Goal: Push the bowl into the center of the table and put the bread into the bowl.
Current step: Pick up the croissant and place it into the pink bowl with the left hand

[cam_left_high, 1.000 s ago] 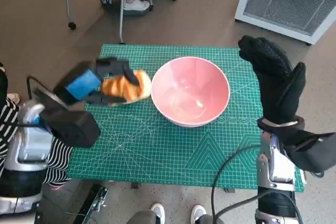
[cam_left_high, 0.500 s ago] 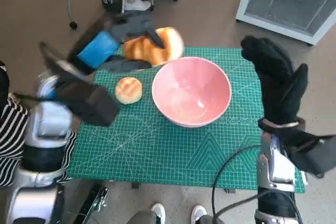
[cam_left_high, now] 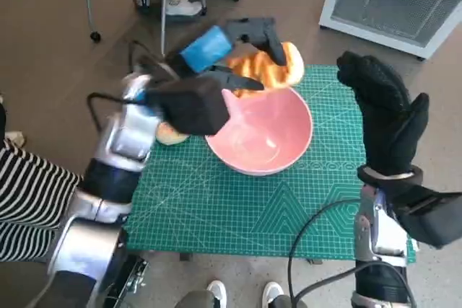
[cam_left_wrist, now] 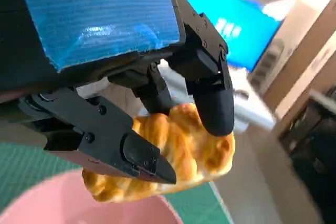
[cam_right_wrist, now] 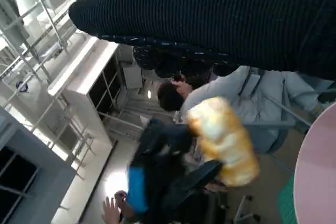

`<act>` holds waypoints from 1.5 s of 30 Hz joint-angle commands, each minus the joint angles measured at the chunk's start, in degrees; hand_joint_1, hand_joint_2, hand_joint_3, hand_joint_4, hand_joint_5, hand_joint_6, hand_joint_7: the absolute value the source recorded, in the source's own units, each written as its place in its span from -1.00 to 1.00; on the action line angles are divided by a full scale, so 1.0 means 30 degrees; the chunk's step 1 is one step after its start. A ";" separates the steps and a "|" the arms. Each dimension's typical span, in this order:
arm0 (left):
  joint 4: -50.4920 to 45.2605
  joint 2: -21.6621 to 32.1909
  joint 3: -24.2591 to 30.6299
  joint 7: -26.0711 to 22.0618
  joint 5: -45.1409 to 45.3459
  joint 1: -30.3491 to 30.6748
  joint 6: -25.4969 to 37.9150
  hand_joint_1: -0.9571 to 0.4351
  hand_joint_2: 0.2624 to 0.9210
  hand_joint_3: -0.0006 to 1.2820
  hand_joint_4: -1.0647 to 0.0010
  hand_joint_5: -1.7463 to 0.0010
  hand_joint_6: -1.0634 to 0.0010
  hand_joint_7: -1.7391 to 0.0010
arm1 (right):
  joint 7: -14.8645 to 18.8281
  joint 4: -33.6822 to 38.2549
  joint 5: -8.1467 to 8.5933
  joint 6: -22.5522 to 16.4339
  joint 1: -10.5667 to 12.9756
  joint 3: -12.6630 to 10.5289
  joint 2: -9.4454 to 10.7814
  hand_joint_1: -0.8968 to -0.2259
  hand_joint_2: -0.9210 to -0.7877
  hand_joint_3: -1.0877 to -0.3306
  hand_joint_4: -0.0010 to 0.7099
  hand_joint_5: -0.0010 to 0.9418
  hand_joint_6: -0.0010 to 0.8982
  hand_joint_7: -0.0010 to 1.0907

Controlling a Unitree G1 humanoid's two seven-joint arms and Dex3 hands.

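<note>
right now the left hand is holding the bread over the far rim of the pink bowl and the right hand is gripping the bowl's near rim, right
Not quite. The left hand does hold the bread over the far rim of the pink bowl, but the right hand grips nothing: the head view shows it raised beside the bowl, off its rim.

My left hand (cam_left_high: 231,48) is black with blue tape across its back; my right hand (cam_left_high: 386,117) wears a black knitted glove. The bread (cam_left_high: 271,68) is golden brown with paler streaks. The bowl (cam_left_high: 263,131) is pink. The tabletop (cam_left_high: 303,207) is green, gridded with fine pale lines.
</note>
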 commanded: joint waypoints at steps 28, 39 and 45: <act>1.0595 -0.3250 -0.1843 0.0146 0.1248 -0.3037 0.0237 0.10 0.78 -0.98 -0.12 0.88 0.07 0.59 | -0.0048 0.0388 -0.0310 0.0069 0.0304 0.0007 0.0036 -0.37 -1.00 0.00 -0.46 -1.00 -0.69 -0.36; 0.9482 -0.2043 -0.1703 -0.3329 0.0832 -0.2695 -0.0056 -0.08 0.75 -1.00 0.80 1.00 0.46 0.93 | -0.0050 0.0083 -0.0349 0.0174 0.0476 0.0168 0.0101 -0.36 -1.00 0.00 -0.46 -1.00 -0.69 -0.35; 0.7558 -0.0456 -0.0875 -0.5133 -0.0116 -0.2225 -0.1008 -0.16 0.72 -1.00 0.91 1.00 0.52 0.97 | -0.0044 0.0024 -0.0364 0.0243 0.0503 0.0260 0.0126 -0.35 -1.00 -0.02 -0.46 -1.00 -0.69 -0.35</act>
